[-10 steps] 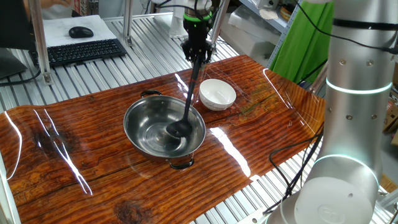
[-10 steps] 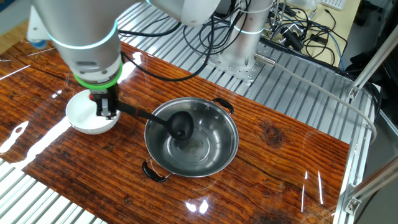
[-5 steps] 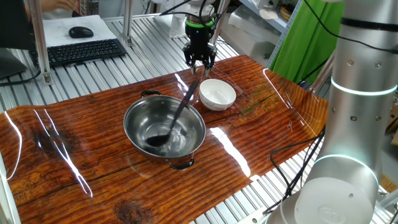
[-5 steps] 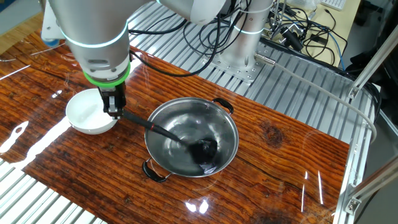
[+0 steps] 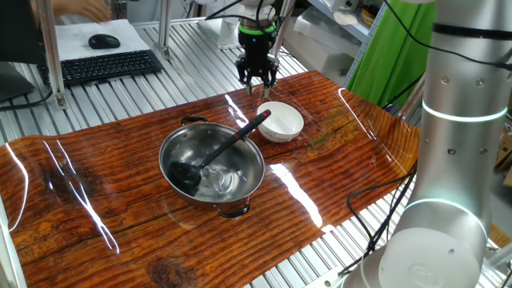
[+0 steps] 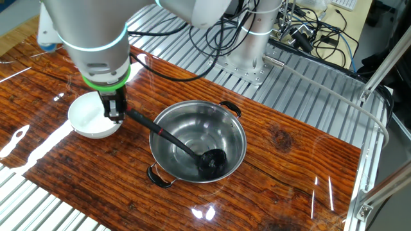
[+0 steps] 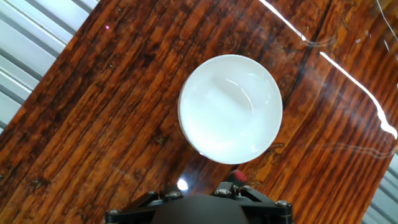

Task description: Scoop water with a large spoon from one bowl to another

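The large spoon (image 5: pixel 228 144), a black ladle, lies loose in the steel bowl (image 5: pixel 250 170). Its scoop rests on the bowl's bottom and its handle leans on the rim towards the white bowl (image 5: pixel 280 122). In the other fixed view the ladle (image 6: pixel 170 138) slants down into the steel bowl (image 6: pixel 232 128). Water shows as a faint shine (image 5: pixel 226 181) in the steel bowl. My gripper (image 5: pixel 258 80) hangs open and empty above the white bowl (image 6: pixel 87 115), clear of the handle's end. The hand view looks straight down on the white bowl (image 7: pixel 230 109); my fingers show at its bottom edge.
A keyboard (image 5: pixel 100 66) and a mouse (image 5: pixel 104 41) lie on the metal bench behind the wooden board. The robot's silver column (image 5: pixel 452 160) stands at the right. Cables (image 6: pixel 308 32) lie behind its base. The board's front edge runs well in front of the steel bowl.
The ladle has left my gripper: its scoop slid across the steel bowl's bottom and the handle dropped onto the rim. My gripper sank a little and stays over the white bowl.
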You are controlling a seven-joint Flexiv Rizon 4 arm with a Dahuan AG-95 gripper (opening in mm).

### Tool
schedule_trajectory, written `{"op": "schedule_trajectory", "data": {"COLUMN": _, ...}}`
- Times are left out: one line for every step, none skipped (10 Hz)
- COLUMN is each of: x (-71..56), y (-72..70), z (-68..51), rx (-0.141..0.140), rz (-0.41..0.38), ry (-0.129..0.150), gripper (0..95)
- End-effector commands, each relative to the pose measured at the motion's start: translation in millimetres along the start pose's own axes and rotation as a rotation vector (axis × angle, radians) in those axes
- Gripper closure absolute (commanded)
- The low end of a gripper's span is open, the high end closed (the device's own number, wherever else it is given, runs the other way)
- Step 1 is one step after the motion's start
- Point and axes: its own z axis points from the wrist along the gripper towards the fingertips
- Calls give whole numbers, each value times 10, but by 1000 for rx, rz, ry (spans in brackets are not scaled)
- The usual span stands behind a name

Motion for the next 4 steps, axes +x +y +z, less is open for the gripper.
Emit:
{"op": "schedule_trajectory", "data": {"x": -191, "y": -53, "z": -27, "rx": 10, "rz": -75, "ry": 10, "gripper": 570}}
{"op": "schedule_trajectory", "data": {"x": -248, "y": -78, "z": -35, "rx": 11, "rz": -94, "ry": 11, "gripper": 570}}
{"op": "schedule_trajectory", "data": {"x": -392, "y": -145, "z": -44, "rx": 9, "rz": -124, "ry": 18, "gripper": 570}}
{"op": "schedule_trajectory", "data": {"x": -464, "y": -208, "z": -43, "rx": 0, "rz": -138, "ry": 29, "gripper": 570}}
